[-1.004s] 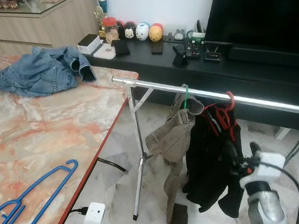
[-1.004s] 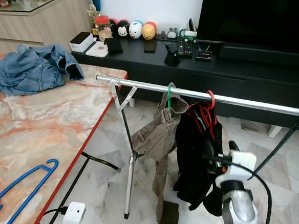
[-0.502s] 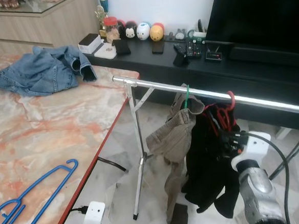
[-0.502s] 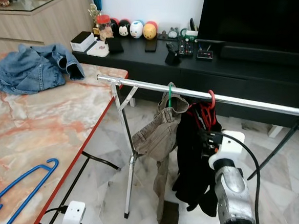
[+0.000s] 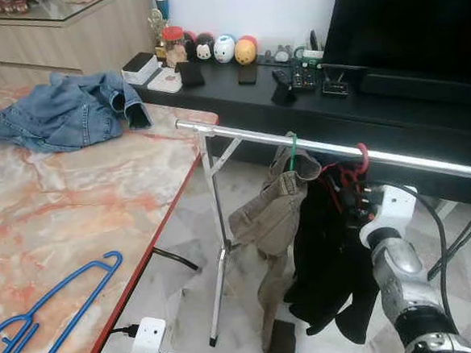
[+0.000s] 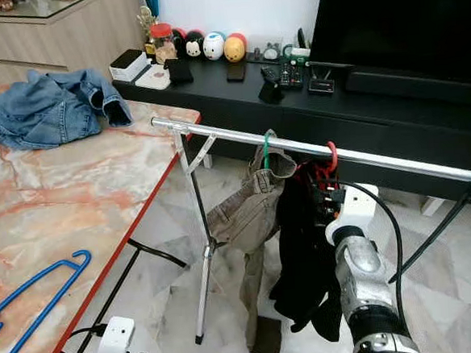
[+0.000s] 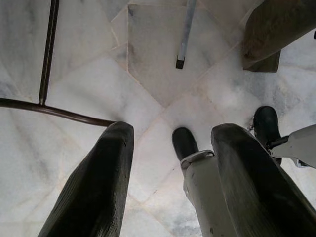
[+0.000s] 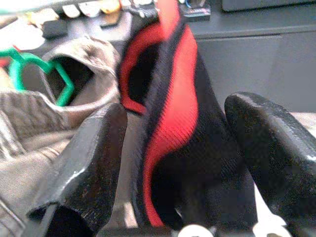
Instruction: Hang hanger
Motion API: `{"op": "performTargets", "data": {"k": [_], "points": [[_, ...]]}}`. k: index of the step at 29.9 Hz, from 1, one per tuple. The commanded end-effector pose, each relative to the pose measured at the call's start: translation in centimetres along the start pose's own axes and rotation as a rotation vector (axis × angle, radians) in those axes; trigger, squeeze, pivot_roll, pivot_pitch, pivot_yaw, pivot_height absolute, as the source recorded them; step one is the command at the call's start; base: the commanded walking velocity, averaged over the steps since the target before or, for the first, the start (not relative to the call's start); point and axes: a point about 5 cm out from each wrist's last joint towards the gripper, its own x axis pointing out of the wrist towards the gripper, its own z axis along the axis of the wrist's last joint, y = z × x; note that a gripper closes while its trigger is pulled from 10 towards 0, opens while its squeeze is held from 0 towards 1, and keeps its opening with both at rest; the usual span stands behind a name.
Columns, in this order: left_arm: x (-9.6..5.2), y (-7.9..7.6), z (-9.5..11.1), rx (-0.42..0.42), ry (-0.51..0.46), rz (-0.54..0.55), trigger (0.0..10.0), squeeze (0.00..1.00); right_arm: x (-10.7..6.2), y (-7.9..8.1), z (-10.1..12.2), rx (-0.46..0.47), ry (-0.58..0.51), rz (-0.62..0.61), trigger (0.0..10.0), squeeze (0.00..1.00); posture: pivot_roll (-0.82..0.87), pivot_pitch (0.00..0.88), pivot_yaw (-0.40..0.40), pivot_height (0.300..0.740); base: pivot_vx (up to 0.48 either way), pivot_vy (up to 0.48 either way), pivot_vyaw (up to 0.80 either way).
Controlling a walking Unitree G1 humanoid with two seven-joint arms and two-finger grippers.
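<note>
A red hanger (image 5: 363,158) hooks over the silver rail (image 5: 241,135) and carries a black garment (image 5: 326,251). Beside it a green hanger (image 5: 293,150) holds a khaki garment (image 5: 271,222). My right gripper (image 5: 355,204) is raised against the black garment just under the rail. In the right wrist view, the right gripper (image 8: 175,113) is open, with red-edged black cloth (image 8: 173,108) between its fingers. My left gripper (image 7: 175,133) hangs open over the marble floor. A blue hanger (image 5: 51,310) lies on the marble table (image 5: 76,204).
A denim jacket (image 5: 61,116) lies at the table's far side. Behind the rail, a black TV stand (image 5: 392,109) carries small items and a large screen. The rail's leg (image 5: 219,258) stands close to the table's red edge. A black cable (image 5: 438,235) loops from my right wrist.
My right arm has moved forward at about the same height, toward the red hanger's neck under the rail. The left arm and the hangers have stayed put.
</note>
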Motion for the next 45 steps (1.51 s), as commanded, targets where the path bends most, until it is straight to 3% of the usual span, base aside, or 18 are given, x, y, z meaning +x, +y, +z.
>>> {"op": "performTargets", "data": {"k": [1, 9, 18, 23, 28, 32, 35, 45], "points": [[-0.1, 0.2, -0.5, -0.004, 0.022, 0.008, 10.0, 0.0, 0.5, 0.5, 0.6, -0.004, -0.02, 0.016, 10.0, 0.0, -0.06, 0.035, 0.011, 0.74, 0.0, 0.0, 0.0], [-0.1, 0.1, -0.6, -0.006, 0.022, 0.005, 10.0, 0.0, 0.9, -0.2, -0.5, -0.03, 0.087, -0.013, 10.0, 0.0, -0.06, 0.036, 0.008, 0.74, 0.0, 0.0, 0.0], [-0.1, 0.1, -0.7, -0.007, 0.026, 0.003, 10.0, 0.0, 1.4, -0.4, -0.4, -0.037, 0.12, -0.044, 10.0, 0.0, -0.05, 0.039, 0.006, 0.74, 0.0, 0.0, 0.0], [-0.1, 0.1, -0.8, -0.008, 0.027, 0.006, 10.0, 0.0, 1.7, -0.1, -1.0, -0.051, 0.2, -0.042, 10.0, 0.0, -0.04, 0.042, 0.0, 0.74, 0.0, 0.0, 0.0], [-0.2, 0.1, -0.9, -0.011, 0.028, 0.006, 10.0, 0.0, 1.8, 0.3, -1.1, 0.0, 0.221, -0.029, 10.0, 0.0, -0.03, 0.043, -0.002, 0.74, 0.0, 0.0, 0.0], [-0.2, 0.1, -0.9, -0.012, 0.029, 0.007, 10.0, 0.0, 2.0, 0.4, -1.1, -0.013, 0.24, -0.024, 10.0, 0.0, -0.03, 0.044, -0.004, 0.74, 0.0, 0.0, 0.0], [-0.2, 0.1, -1.0, -0.015, 0.029, 0.008, 10.0, 0.0, 2.2, 0.5, -0.9, -0.015, 0.245, -0.025, 0.0, 0.0, -0.02, 0.045, -0.006, 0.74, 0.0, 0.0, 0.0], [-0.2, 0.0, -1.0, -0.022, 0.027, 0.004, 10.0, 0.0, 2.5, 0.6, -0.4, -0.005, 0.233, -0.025, 0.0, 0.0, -0.02, 0.046, -0.006, 0.74, 0.0, 0.0, 0.0]]}}
